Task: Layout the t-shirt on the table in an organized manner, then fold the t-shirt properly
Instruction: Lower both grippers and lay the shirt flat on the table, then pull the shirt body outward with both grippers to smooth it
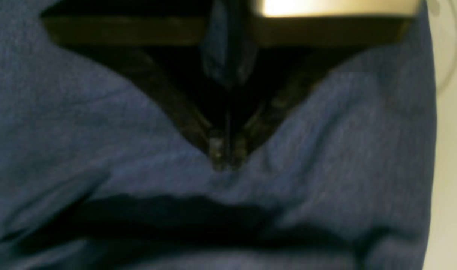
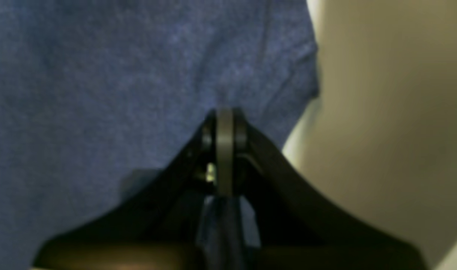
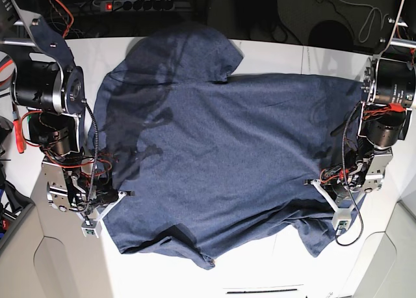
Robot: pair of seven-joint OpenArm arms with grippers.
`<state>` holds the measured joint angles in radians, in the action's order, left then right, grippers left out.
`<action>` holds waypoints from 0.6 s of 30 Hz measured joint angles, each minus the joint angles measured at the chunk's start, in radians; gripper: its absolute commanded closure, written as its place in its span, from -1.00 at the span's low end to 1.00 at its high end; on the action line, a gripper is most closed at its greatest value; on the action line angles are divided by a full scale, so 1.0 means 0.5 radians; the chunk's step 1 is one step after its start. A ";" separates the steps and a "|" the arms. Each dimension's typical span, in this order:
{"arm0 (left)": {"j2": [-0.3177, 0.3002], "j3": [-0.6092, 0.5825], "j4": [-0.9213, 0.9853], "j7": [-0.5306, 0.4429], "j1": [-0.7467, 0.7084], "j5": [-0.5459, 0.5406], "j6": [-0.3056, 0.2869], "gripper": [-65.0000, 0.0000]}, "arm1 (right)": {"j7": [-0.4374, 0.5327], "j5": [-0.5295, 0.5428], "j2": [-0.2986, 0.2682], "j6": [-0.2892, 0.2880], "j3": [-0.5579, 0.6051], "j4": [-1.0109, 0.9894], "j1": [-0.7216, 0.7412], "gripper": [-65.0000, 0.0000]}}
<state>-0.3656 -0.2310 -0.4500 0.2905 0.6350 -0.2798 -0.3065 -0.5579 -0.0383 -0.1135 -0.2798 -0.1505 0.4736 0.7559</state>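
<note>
Navy t-shirt [image 3: 221,161] lies spread across the white bench [image 3: 273,269], plain side up, no lettering visible; body runs side to side between the two arms, one sleeve bulging toward the far edge, another sleeve and a rumpled corner trailing toward the near edge. Cloth mostly flat through the middle, with wrinkles and a folded-under lip along the near hem, so layout looks nearly done but not tidy; folding proper not begun, by my reading. Right end effector [image 2: 224,116], on the base view's left, is pinched fully closed at the shirt's edge; wrist view shows a strip of blue cloth running between the fingers behind the tips, but the shut fingers hold nothing. Likely reason: smoothing that side so the cloth lies flat. Left end effector [image 1: 225,159], on the base view's right, sits nose-down into the fabric at the opposite edge; tips appear close together with cloth bunched around them and a strip of blue up between the fingers, but the view is blurred and I cannot tell whether it grips or is letting go. Working at opposite edges suits a stretch-and-lay move. Risk: the near hem curl may persist if released now.
</note>
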 measured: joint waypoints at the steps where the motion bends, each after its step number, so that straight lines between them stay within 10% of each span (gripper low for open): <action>1: 0.001 0.000 -0.045 -0.048 -0.003 0.001 -0.027 0.53 | -0.014 0.048 -0.001 -0.072 0.000 0.001 0.000 1.00; 5: 0.023 0.000 -0.202 -0.140 0.043 0.097 0.085 0.56 | -0.184 0.355 0.007 -0.341 -0.001 0.101 -0.074 1.00; 8: 0.035 0.000 -0.208 -0.149 0.105 0.154 0.127 0.97 | -0.378 0.555 0.030 -0.422 0.000 0.324 -0.230 1.00; 18: 0.111 -0.002 0.214 -0.346 0.186 0.237 0.087 1.00 | -0.718 0.931 0.168 -0.557 0.021 1.099 -0.940 1.00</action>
<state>-0.3103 -0.2317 -0.3431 0.1177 0.7280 -0.1616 -0.2630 -0.9169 0.4271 -0.0296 -0.5583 -0.1402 1.0233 0.2859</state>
